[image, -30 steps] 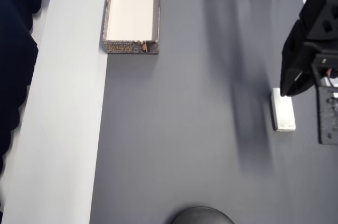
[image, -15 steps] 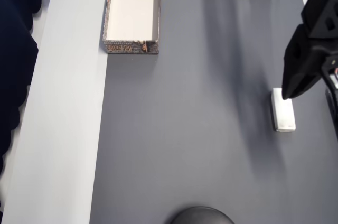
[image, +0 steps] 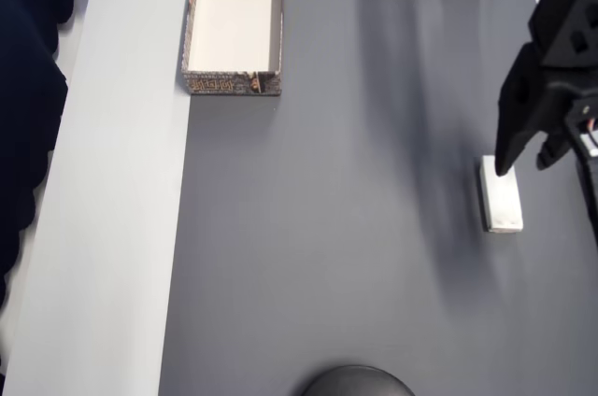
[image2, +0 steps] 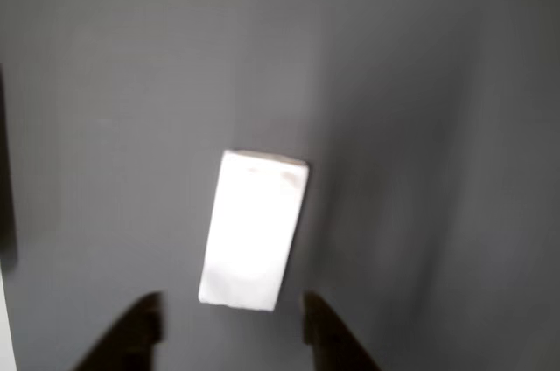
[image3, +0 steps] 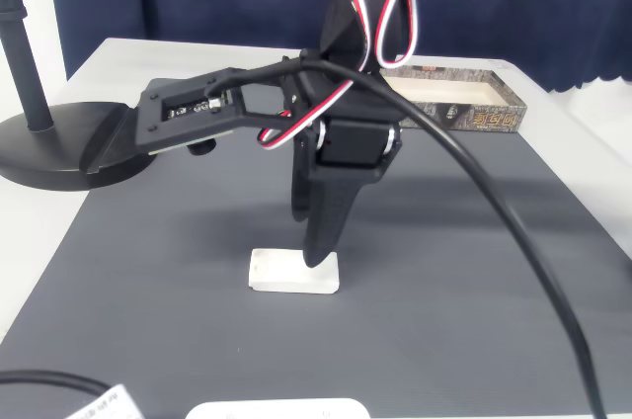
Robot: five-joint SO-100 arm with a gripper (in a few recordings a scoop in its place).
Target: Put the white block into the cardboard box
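Observation:
The white block [image: 502,195] lies flat on the dark grey mat near its right edge in the overhead view, far from the cardboard box [image: 234,78] at the top left. My gripper [image: 523,167] hangs over the block's upper end, open, with its black fingertips apart. In the wrist view the block [image2: 254,231] lies lengthwise just ahead of the gripper [image2: 232,325], its near end about level with the two fingertips. In the fixed view the gripper [image3: 314,253] points straight down, its tip just above the block [image3: 293,272]; the box [image3: 464,108] stands behind the arm.
The grey mat [image: 327,228] covers most of the table, with a bare white strip [image: 112,228] along its left. A black round stand base [image: 355,382] sits at the bottom edge of the overhead view, and at the left [image3: 59,142] in the fixed view.
The gripper has turned and opened above the block's end: two separate fingertips now show, and the flat plate has swung off the right edge. The block has not moved.

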